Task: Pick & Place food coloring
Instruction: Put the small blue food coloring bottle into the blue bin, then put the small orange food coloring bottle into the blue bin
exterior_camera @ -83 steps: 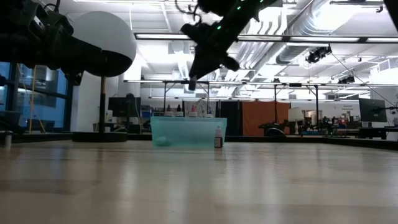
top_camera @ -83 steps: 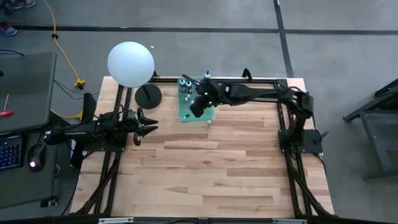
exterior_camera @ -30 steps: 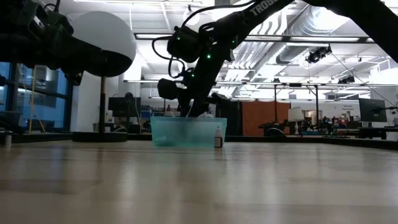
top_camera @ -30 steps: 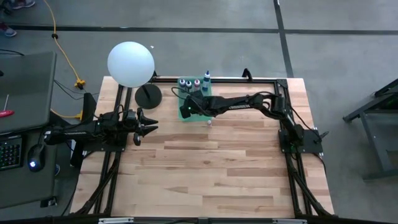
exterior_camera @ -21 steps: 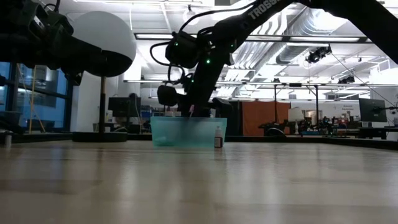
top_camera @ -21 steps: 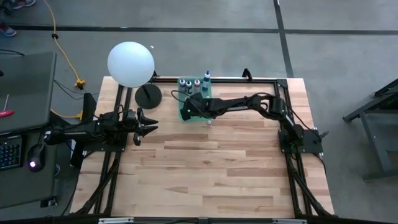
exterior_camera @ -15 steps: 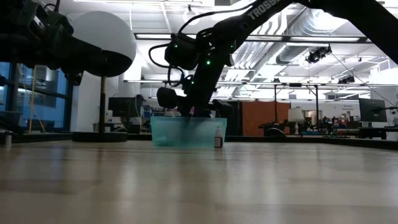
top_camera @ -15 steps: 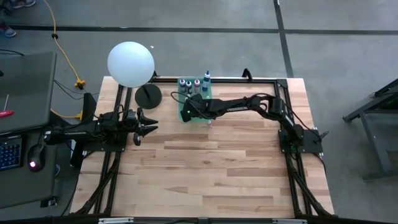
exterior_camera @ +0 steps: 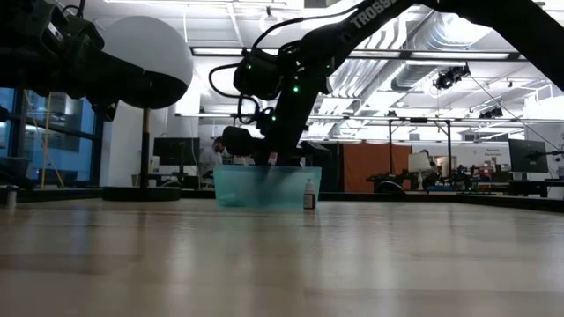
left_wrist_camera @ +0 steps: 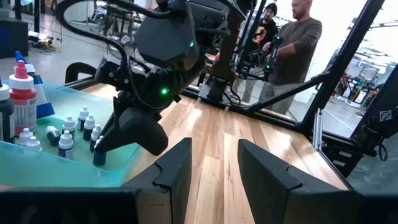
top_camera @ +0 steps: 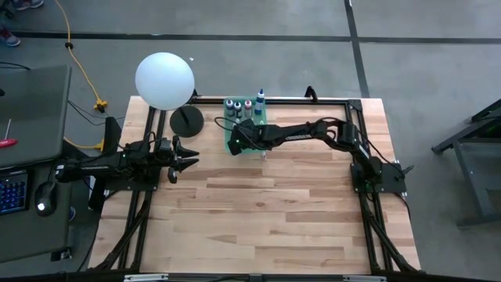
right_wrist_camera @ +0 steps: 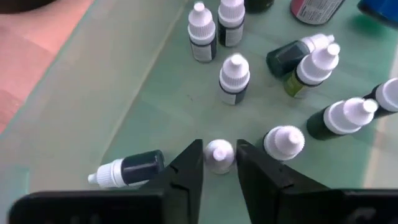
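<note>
A translucent green tray (top_camera: 232,147) sits at the table's far middle. Several tiny white-capped food coloring bottles (right_wrist_camera: 234,78) stand or lie on its floor, with larger bottles (top_camera: 249,106) along its far edge. My right gripper (right_wrist_camera: 219,148) reaches slanting down into the tray. Its fingers are slightly apart on either side of the white cap (right_wrist_camera: 219,157) of one upright small bottle. Another small bottle (right_wrist_camera: 127,169) lies on its side close by. My left gripper (left_wrist_camera: 214,168) waits open and level at the table's left (top_camera: 188,163). My right gripper has a fingertip (right_wrist_camera: 194,155) close on each side of an upright little bottle's white cap (right_wrist_camera: 219,159), coming from above at a slant. The bottle stands on the tray floor. Whether the fingers touch the cap, I cannot tell.
A big white ball lamp (top_camera: 164,81) on a black base (top_camera: 186,121) stands left of the tray. One small bottle (top_camera: 263,154) stands on the wood at the tray's near edge. Bare wood (top_camera: 258,211) fills the table's near half. People stand beyond the table (left_wrist_camera: 298,37).
My right gripper has come down from above the tray into it, reaching toward the tray's left side. Over the last second it has settled low inside the tray and kept nearly still.
</note>
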